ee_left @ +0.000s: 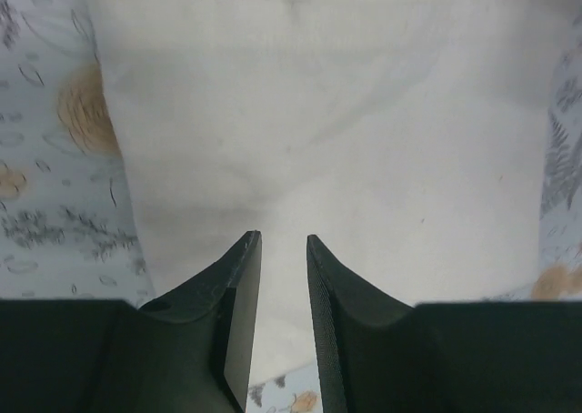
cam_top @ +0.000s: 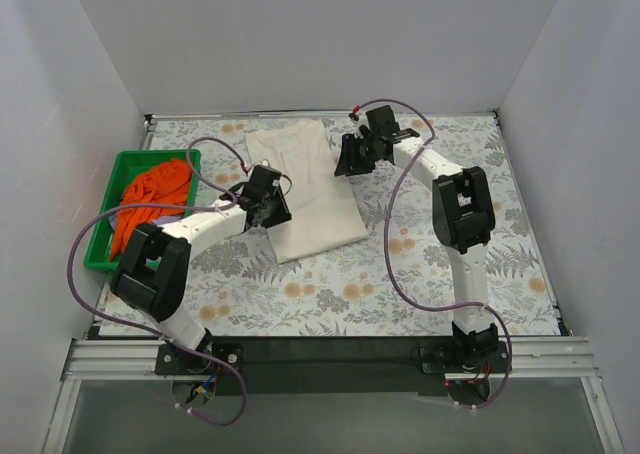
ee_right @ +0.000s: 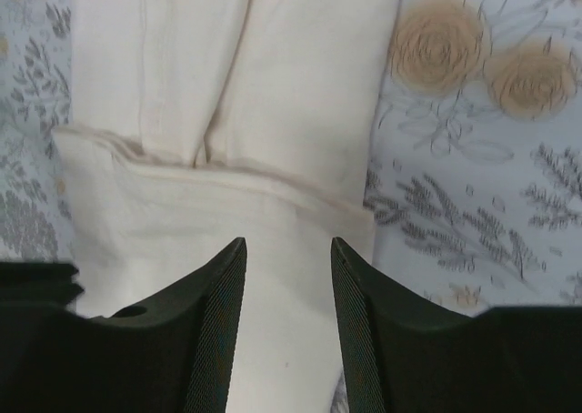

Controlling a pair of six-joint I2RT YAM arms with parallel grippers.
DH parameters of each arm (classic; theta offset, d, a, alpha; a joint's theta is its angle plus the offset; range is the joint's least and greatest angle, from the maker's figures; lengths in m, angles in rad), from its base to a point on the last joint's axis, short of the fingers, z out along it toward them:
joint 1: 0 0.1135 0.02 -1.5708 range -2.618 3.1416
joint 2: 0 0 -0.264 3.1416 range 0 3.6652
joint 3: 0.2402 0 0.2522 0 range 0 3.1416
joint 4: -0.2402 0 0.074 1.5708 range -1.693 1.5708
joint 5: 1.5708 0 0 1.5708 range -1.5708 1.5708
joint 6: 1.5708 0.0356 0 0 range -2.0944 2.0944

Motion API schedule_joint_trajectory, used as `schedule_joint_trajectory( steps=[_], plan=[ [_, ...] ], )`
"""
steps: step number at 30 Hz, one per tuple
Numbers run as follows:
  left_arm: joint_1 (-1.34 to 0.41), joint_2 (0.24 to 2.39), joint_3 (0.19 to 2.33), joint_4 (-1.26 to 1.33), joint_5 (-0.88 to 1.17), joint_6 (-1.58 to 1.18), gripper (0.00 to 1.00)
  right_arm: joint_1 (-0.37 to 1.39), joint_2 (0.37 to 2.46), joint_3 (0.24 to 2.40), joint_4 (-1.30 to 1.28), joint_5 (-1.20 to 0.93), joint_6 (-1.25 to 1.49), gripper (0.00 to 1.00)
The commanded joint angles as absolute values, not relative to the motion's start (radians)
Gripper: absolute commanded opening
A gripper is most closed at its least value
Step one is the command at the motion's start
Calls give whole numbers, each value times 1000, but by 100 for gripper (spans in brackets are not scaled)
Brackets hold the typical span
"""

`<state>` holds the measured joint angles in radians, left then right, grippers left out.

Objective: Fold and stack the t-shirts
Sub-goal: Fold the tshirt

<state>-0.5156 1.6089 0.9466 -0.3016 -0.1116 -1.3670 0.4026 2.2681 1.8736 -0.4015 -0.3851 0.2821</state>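
The cream t-shirt [cam_top: 306,187] lies folded into a long strip on the floral table, running from the back centre toward the middle. My left gripper [cam_top: 270,212] hovers over its near left edge, jaws open and empty; the left wrist view shows plain cream cloth [ee_left: 318,131] ahead of the fingertips. My right gripper [cam_top: 347,161] hovers at the strip's far right edge, open and empty; the right wrist view shows a folded hem [ee_right: 227,181]. The orange t-shirt [cam_top: 150,196] sits bunched in the green tray, with a bit of the lavender t-shirt [cam_top: 132,217] under it.
The green plastic tray [cam_top: 118,162] stands at the table's left side. Purple cables loop from both arms over the table. White walls enclose the left, back and right sides. The floral tablecloth [cam_top: 330,284] shows in front of the shirt.
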Motion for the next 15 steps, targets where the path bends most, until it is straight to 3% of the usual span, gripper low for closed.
schedule_joint_trajectory(
  steps=[1, 9, 15],
  plan=[
    [-436, 1657, 1040, -247, -78, -1330, 27, 411, 2113, 1748, -368, -448, 253, 42],
    [-304, 1813, 1150, -212, -40, -1299, 28, 408, 1876, 1395, -209, -606, 278, 44],
    [-294, 1697, 1083, -221, 2, -1298, 34, 408, 1807, 1212, -135, -689, 281, 46]
  ],
)
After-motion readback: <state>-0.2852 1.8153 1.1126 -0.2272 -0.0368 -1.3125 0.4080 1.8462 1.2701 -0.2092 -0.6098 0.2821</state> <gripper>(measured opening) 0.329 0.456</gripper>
